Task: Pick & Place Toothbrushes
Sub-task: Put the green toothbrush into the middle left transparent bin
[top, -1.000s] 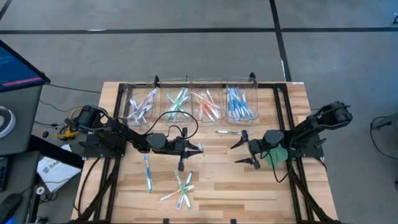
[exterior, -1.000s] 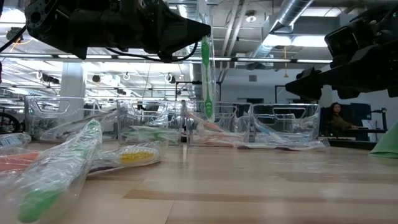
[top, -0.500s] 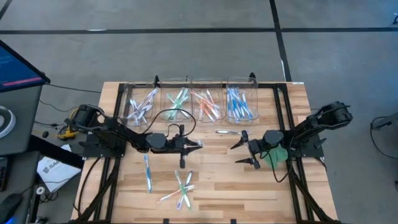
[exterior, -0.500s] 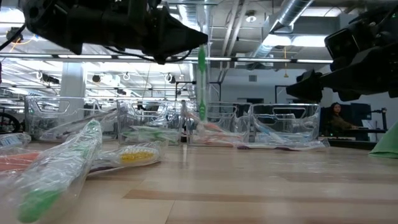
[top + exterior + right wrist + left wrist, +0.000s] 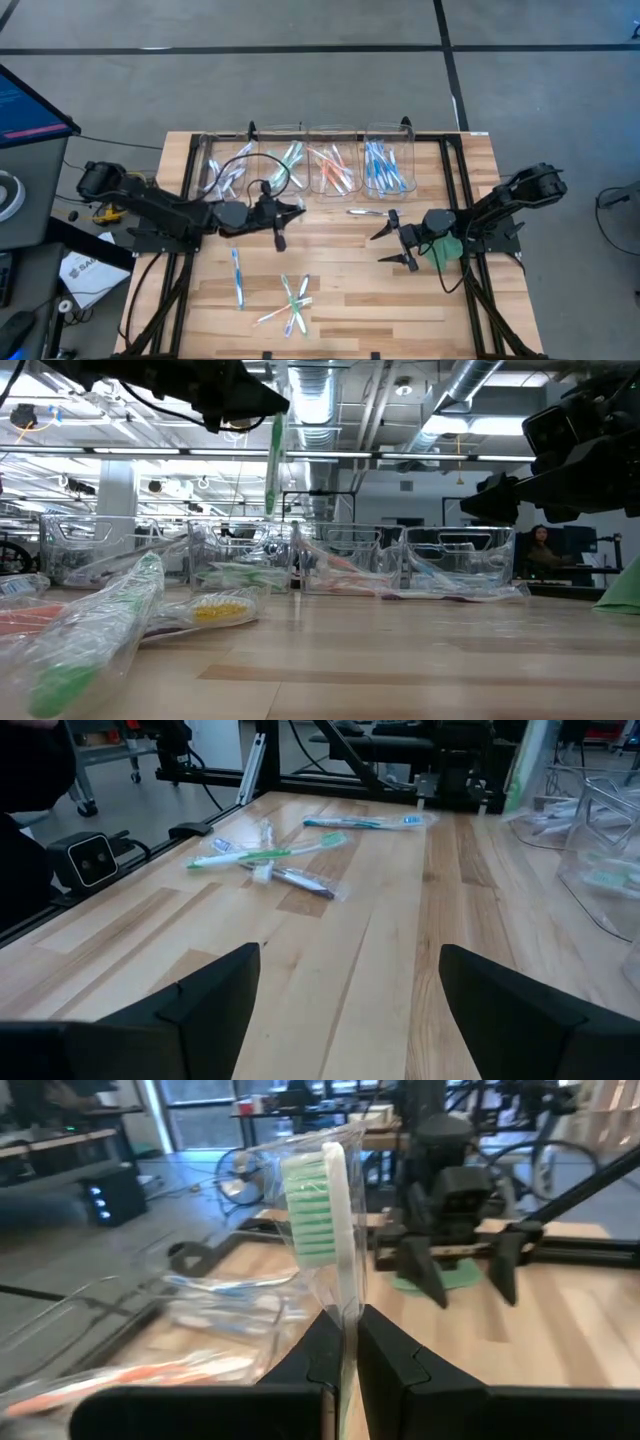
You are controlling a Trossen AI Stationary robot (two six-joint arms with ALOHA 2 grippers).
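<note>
My left gripper [image 5: 342, 1342] has its jaws clamped on a green-bristled toothbrush sealed in a clear plastic wrapper [image 5: 325, 1220], held upright above the pale wooden worktop [image 5: 345, 290], just in front of the row of four clear plastic bins [image 5: 305, 160] along the far edge; in the low view the toothbrush [image 5: 273, 465] hangs well clear of the wood, and I can read no lettering on its wrapper. The bins hold sorted toothbrushes: white and purple in the leftmost, green next, orange [image 5: 332, 168] in the third, blue [image 5: 385, 168] in the rightmost. My right gripper [image 5: 392, 243] hovers over the right side of the worktop with its jaws wide apart and nothing between them, beside a flat green piece [image 5: 445, 250]. A single wrapped toothbrush [image 5: 366, 212] lies just in front of the bins, a blue one [image 5: 237, 276] lies toward the near left, and a small crossed pile of green and blue toothbrushes [image 5: 290, 303] rests near the front edge.
</note>
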